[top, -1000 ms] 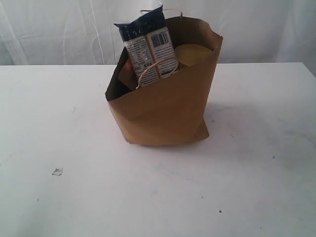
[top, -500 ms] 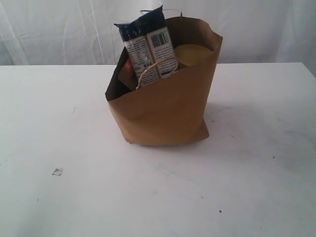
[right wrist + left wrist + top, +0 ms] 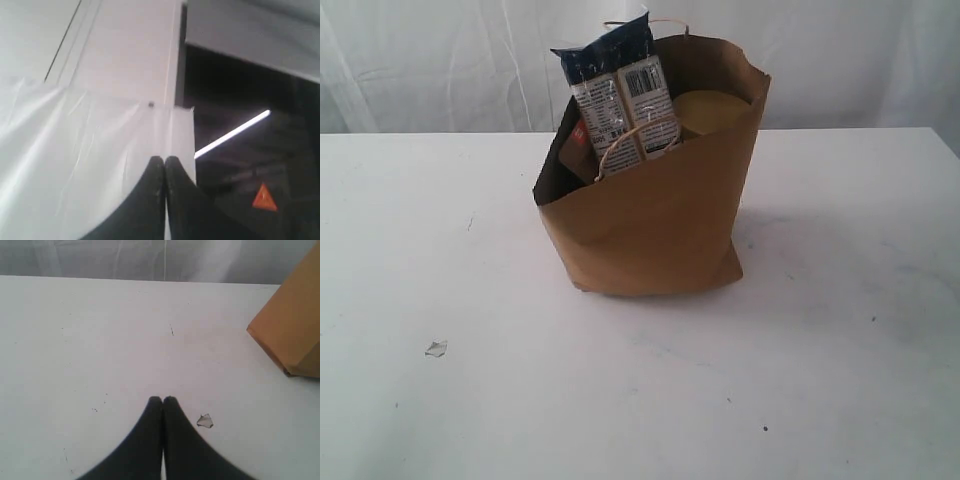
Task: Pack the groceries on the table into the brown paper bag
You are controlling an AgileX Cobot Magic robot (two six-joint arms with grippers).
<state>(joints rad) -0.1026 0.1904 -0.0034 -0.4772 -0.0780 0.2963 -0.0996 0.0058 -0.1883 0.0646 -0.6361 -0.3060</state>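
**On tabletop (image 3: 840,380), centre: brown paper bag (image 3: 655,220) standing, loaded**

At mid-tabletop in the exterior view, the brown paper bag stands on its base with the mouth open and its right rim higher than its left. Its body is slightly skewed.

- The long blue-white packet (image 3: 615,95) sticks out of the mouth, leaning toward the left of the view. Its dark-blue end clears the rim.
- Two white label panels face the camera. The right-hand panel carries a barcode; the remaining print is too small to read.
- A twisted cord handle (image 3: 632,140) loops across the packet's lower part.
- The gold-lidded jar (image 3: 712,110) sits inside the bag, just right of the packet, with only its lid showing.
- A reddish package edge (image 3: 578,150) shows low inside the bag at left; it cannot be identified.
- A small white scrap (image 3: 436,348) lies on the tabletop, well apart from the bag at front left.
- A white curtain (image 3: 420,60) hangs behind.

Left pincer (image 3: 162,401): jaws pressed together and gripping nothing, above bare tabletop. The scrap is just beside the tips, and a bag corner is off to one side.

Right pincer (image 3: 163,161): jaws closed and empty, aimed at the curtain and a dark area. An orange triangle sign (image 3: 264,197) is there, its marking too blurred to read.
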